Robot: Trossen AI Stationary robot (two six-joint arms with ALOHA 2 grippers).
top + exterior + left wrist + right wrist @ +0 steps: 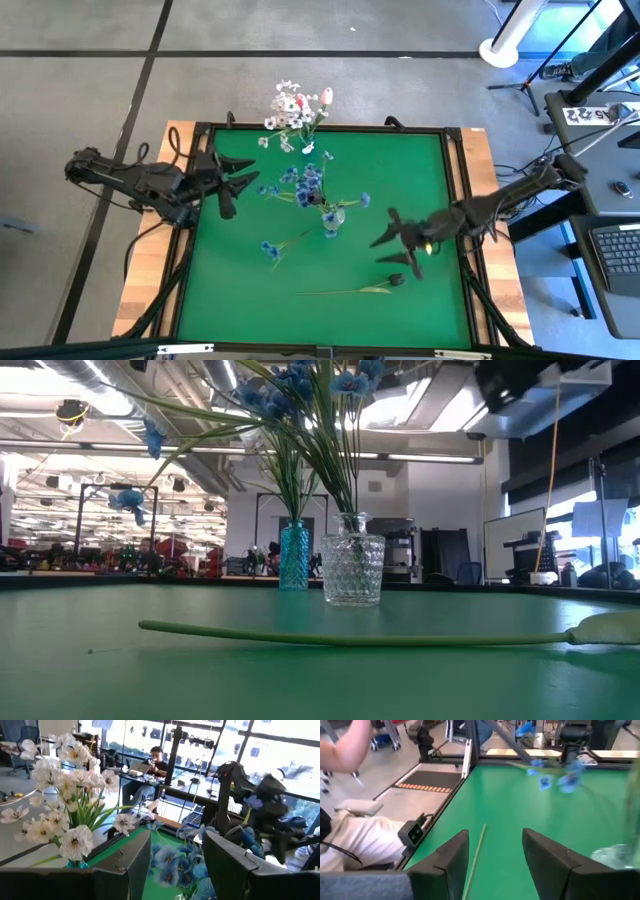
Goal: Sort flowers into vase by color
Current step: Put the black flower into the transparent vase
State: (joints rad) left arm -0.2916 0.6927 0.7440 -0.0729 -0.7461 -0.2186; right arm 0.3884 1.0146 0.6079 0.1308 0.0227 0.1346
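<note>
- Across the green-topped counter [420, 160], framed in black with pale wood beyond its edges, the sorting looks partly done, which I judge from how the flowers are grouped.
- At the far edge, the white-blossomed spray with a pink tulip bud [296, 108] stands in a slim blue glass vase [294, 556], likely parked there to keep pale colours apart from the blue.
- Near the middle, the blue-blossomed stems [306, 182] fan out of a clear cut-glass vase [332, 214], so that vase seems reserved for blue.
- A loose blue-flowered sprig [274, 246] lies flat just in front of it, not yet sorted.
- Nearer the front, a long thin green stem ending in a dark bud [350, 290] lies flat, also waiting.
- Hovering high over the counter, beyond that dark bud, the right tool [395, 248] stands with fingers parted and holds nothing, probably lined up for that stem.
- By the left edge, the left tool [230, 180] is half open, empty, and points toward the vases.
</note>
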